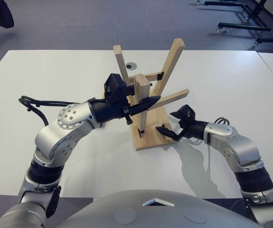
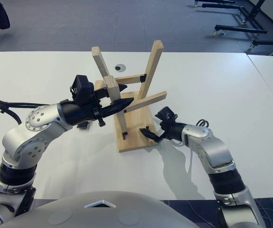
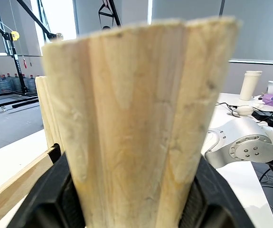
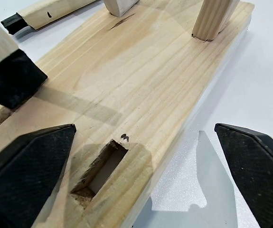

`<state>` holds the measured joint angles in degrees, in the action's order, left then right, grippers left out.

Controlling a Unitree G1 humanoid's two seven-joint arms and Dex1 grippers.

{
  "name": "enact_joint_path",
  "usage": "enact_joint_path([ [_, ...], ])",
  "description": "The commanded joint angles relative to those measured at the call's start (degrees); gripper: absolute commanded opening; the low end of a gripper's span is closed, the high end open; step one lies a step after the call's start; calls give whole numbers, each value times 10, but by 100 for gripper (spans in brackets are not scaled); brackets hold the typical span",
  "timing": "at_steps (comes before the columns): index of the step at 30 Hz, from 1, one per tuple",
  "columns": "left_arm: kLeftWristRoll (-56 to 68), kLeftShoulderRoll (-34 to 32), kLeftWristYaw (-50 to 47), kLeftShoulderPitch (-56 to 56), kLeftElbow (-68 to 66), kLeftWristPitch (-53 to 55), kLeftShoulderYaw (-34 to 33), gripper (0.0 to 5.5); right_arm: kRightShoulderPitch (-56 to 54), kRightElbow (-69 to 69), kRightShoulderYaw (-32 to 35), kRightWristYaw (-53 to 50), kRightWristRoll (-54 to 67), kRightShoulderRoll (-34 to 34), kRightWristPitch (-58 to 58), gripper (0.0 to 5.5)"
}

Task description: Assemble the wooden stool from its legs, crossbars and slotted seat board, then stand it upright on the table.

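Seat board (image 1: 151,136) lies flat on the white worktop (image 1: 55,71), slotted face up, with the part-built stool inverted upon it. Two legs rise from the board's far end: a shorter one (image 1: 121,61) leaning to the left and a taller one (image 1: 170,64) leaning to the right. An upper crossbar (image 1: 148,76) runs between them. A lower crossbar (image 1: 174,97) projects towards the right.

The left tool (image 2: 119,97) is clamped on a third leg (image 1: 142,88), with one finger on either side of it just below its upper end. This leg stands nearly upright over the board's near half. Its dark lower end (image 4: 10,80) sits close to a slot at the board's edge. Whether it is seated there cannot be told.

The right tool (image 4: 145,127) is at the board's near right corner with its fingers (image 4: 29,161) spread wide and gripping nothing. One finger lies over the wood and the other over the worktop, so the board's edge runs between them. An open rectangular slot (image 4: 100,166) lies in the board beside the finger that is over the wood.
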<state>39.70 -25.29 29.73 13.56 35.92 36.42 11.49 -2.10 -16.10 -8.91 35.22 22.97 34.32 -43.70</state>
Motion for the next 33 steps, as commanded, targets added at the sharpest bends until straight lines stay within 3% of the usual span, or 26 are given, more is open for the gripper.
enact_joint_path([
  [1,-2,-2,1,-15,15,15,10,205,-10,19,-15,11,-15,13,-19,540],
  [12,-46,-14,23,-78,-13,-29,22,205,-27,49,-20,59,-27,50,-8,540],
  [33,-23,-39,51,-58,-10,-19,2,205,-2,93,-26,93,-50,68,36,540],
])
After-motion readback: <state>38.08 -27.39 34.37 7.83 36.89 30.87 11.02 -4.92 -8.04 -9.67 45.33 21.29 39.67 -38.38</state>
